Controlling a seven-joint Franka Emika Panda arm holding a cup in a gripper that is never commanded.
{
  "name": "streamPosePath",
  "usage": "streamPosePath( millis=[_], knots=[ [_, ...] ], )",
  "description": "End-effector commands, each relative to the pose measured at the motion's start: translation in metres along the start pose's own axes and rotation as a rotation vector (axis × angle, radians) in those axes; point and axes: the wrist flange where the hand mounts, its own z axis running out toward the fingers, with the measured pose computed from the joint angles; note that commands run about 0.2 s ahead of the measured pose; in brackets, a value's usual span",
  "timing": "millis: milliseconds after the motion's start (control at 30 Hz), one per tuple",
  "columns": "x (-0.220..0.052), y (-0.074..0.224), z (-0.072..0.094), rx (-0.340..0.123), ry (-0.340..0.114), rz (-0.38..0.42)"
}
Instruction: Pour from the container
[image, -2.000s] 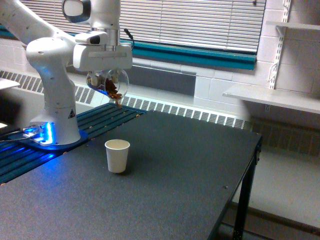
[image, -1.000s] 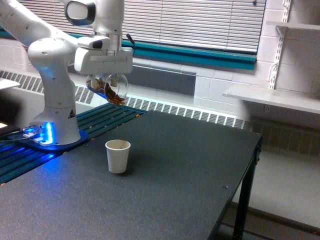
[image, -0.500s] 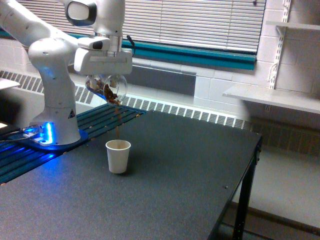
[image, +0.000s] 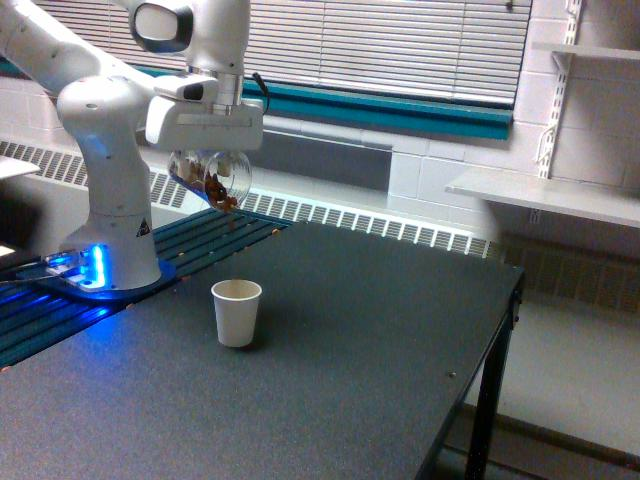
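On the exterior view's left stands the white robot arm (image: 105, 150), its base (image: 100, 270) glowing blue, well to the left of the paper cup (image: 236, 312) and a bit behind it. Going right, the end effector (image: 207, 152) hangs from the arm, high above the paper cup and a little to its left. It holds the container (image: 211, 177) by its top. The end effector's big white body hides the fingers, so I cannot see how they stand, but the container hangs from it in the air, so I judge it is gripped.

What has changed: half a second ago a thin brown stream ran from the container's lip down to the paper cup. Now that stream is gone. Only a few brown bits sit at the lip or have just dropped off it. The container looks about as tipped as before. So I think this burst of pouring is ending, or the stuff is stuck at the lip. Some brown stuff is left inside, so the pour may not be done.

The container is clear and round, like a little glass jug. It is tipped with its mouth down toward the paper cup. You can see through it to the dark brown bits piled near the low side.

The paper cup is white, open on top, and stands upright on the dark counter (image: 330, 380). I cannot see inside it. To the right of the paper cup the counter is bare.
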Motion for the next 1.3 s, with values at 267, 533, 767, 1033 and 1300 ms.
streamPosePath(
  millis=[267,533,767,1033,1300],
  knots=[
    [-0.007,0.003,0.015,-0.043,0.000,-0.014],
    [-0.004,0.003,0.015,-0.052,0.003,-0.019],
    [-0.001,0.001,0.012,-0.056,0.010,-0.022],
    [0.002,-0.002,0.010,-0.058,0.015,-0.025],
    [0.003,-0.005,0.010,-0.065,0.010,-0.028]
  ],
)
